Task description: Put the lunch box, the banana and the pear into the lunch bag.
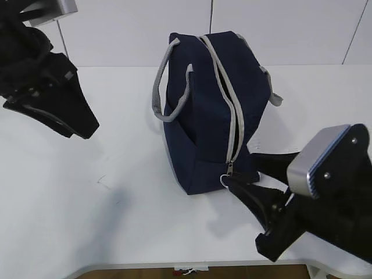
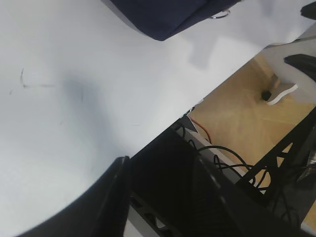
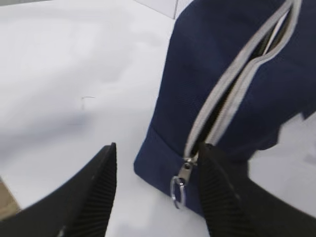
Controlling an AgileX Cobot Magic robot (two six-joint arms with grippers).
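Lunch bag (image 3: 222,98) zipper ring (image 3: 178,190) hangs between the right gripper's (image 3: 157,190) spread, empty fingers; centre on it before closing.

Both arms are matte black. The right end effector (image 1: 244,195) has long tapering fingers (image 3: 96,192) with ribbed inner pads and carries a silver-grey rounded block fixed with two dark screws. The left end effector (image 1: 64,119) is plain black, wedge-shaped
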